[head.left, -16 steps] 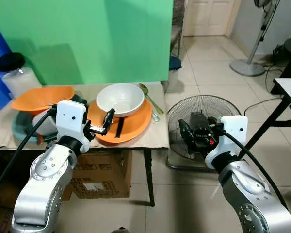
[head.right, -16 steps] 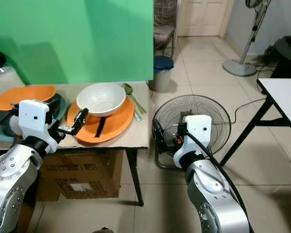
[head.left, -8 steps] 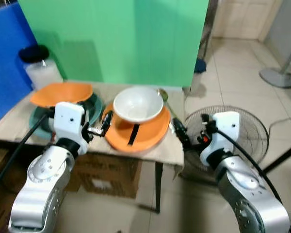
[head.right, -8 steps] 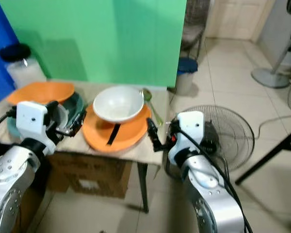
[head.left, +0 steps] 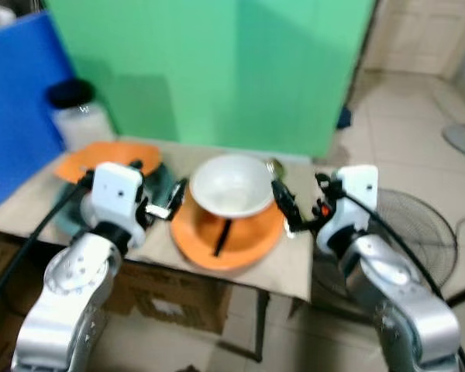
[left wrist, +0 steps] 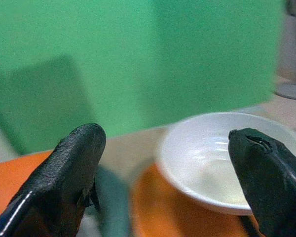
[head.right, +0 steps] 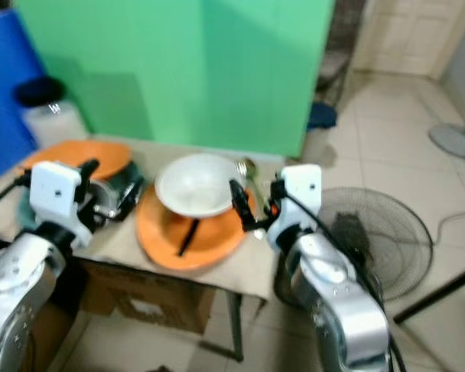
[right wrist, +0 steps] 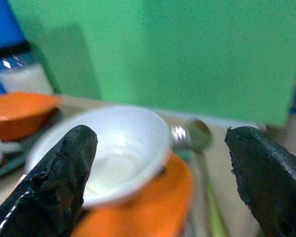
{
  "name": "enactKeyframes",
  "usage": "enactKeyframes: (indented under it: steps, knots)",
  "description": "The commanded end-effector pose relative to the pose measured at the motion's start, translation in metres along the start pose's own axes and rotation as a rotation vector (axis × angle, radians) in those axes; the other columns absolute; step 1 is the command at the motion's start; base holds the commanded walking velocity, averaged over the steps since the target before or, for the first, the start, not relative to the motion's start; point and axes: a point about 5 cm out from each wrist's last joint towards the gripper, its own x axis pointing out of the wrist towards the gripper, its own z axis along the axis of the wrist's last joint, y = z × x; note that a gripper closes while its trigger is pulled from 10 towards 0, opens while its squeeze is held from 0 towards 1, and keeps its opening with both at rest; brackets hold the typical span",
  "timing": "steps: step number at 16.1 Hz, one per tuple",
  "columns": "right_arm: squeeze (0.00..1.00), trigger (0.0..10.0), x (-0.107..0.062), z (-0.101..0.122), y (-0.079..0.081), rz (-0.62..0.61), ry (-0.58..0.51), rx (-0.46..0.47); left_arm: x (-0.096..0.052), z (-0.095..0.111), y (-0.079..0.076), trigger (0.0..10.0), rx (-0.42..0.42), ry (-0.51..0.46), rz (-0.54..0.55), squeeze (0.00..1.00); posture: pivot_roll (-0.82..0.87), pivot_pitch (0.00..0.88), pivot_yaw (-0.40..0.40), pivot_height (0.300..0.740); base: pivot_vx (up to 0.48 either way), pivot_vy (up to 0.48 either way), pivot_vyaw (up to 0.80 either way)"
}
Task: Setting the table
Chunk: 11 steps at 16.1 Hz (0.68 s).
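White bowl (head.left: pixel 231 183) sits on the orange plate (head.left: pixel 231 242) near the bench's (head.left: pixel 283 267) front edge, a dark utensil (head.left: pixel 221 236) on the plate and a spoon (head.right: pixel 246 167) just to the right. I read this as the approach step: I've got the left gripper (head.left: pixel 177 199) beside the bowl's left rim and the right gripper (head.left: pixel 283 208) at its right rim, both with jaws apart, holding nothing. Next I'd need to square up, since the head views are blurred, then close on the bowl's edges.
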Motion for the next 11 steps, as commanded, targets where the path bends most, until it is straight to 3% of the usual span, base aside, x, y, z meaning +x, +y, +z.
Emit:
enactKeyframes:
  steps: [1, 2, 4, 6, 7, 11]
  knots:
    - [0.75, 10.0, 0.005, 0.001, 0.001, 0.038, 0.034, 0.019, -0.004, 0.003, 0.001, 10.0, 0.027, 0.0, -0.034, 0.0, 0.15, 0.0, 0.044, 0.74, 0.0, 0.0, 0.0]
    - [1.0, 10.0, 0.016, 0.002, -0.002, 0.029, 0.086, 0.022, -0.006, 0.003, -0.002, 10.0, 0.033, -0.008, -0.089, 0.0, 0.15, 0.0, 0.044, 0.74, 0.0, 0.0, 0.0]
    - [1.0, 10.0, 0.028, 0.001, -0.002, 0.03, 0.143, 0.029, -0.007, 0.004, -0.004, 10.0, 0.04, -0.004, -0.157, 0.0, 0.15, 0.0, 0.045, 0.74, 0.0, 0.0, 0.0]
    - [1.0, 10.0, 0.057, 0.0, -0.001, 0.013, 0.276, 0.068, -0.012, 0.0, -0.007, 10.0, 0.055, 0.054, -0.334, 0.0, 0.16, 0.0, 0.051, 0.74, 0.0, 0.0, 0.0]
    - [0.0, 10.0, 0.066, 0.003, 0.001, 0.023, 0.281, 0.1, -0.014, -0.002, -0.009, 10.0, 0.055, 0.08, -0.383, 0.0, 0.16, 0.0, 0.052, 0.74, 0.0, 0.0, 0.0]
    - [0.0, 10.0, 0.1, -0.002, -0.002, -0.056, 0.383, 0.238, -0.019, -0.006, -0.015, 10.0, 0.068, 0.132, -0.534, 0.0, 0.16, 0.0, 0.05, 0.74, 0.0, 0.0, 0.0]
